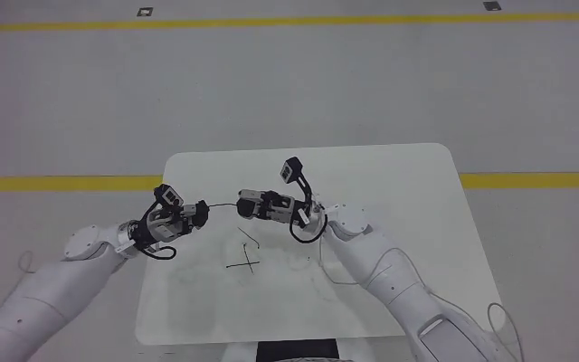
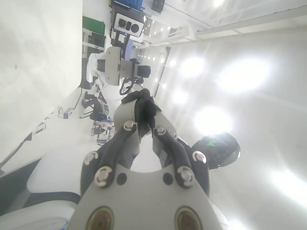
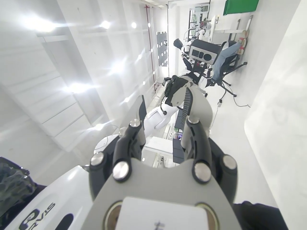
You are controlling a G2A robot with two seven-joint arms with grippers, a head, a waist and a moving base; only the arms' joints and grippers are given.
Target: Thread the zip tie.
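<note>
My L pincer (image 1: 203, 214) is pinched shut on zip tie (image 1: 222, 207), held over table (image 1: 407, 181), reaching to R pincer (image 1: 242, 205), whose grip I can't tell. Risk: tie bows or slips out if I push it off-line

Four zip ties (image 1: 223, 205), two tools (image 1: 201, 214), one table (image 1: 398, 181).

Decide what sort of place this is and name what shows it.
Probably a robotics lab or industrial test hall: a white rounded table stands on a wide pale grey floor marked with yellow painted lines, and a green box-shaped bin stands farther off.
</note>
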